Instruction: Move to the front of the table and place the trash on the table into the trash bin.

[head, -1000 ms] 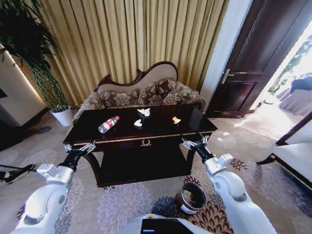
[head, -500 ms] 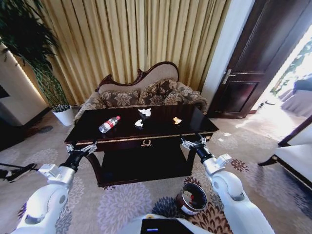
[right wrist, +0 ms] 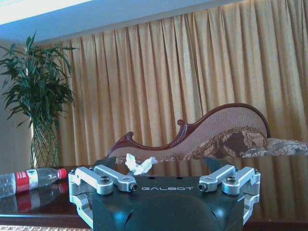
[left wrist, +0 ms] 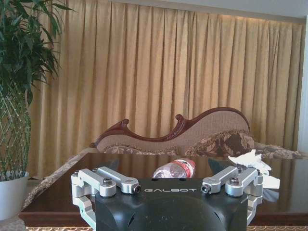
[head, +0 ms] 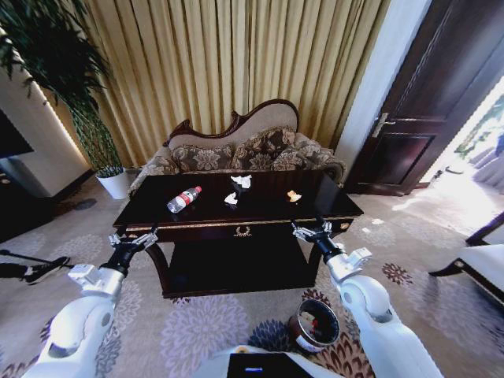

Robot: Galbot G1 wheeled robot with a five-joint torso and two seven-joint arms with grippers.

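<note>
With both our left pincer (head: 131,238) and right pincer (head: 313,231) wide and empty before the tabletop (head: 150,211), we judge a careless reach could roll the bottle (head: 183,199) off.

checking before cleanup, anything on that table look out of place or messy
Yes: on the table a plastic bottle lies on its side, with crumpled paper wads and a small wrapper scrap scattered across the glossy top. No spill shows.
</note>
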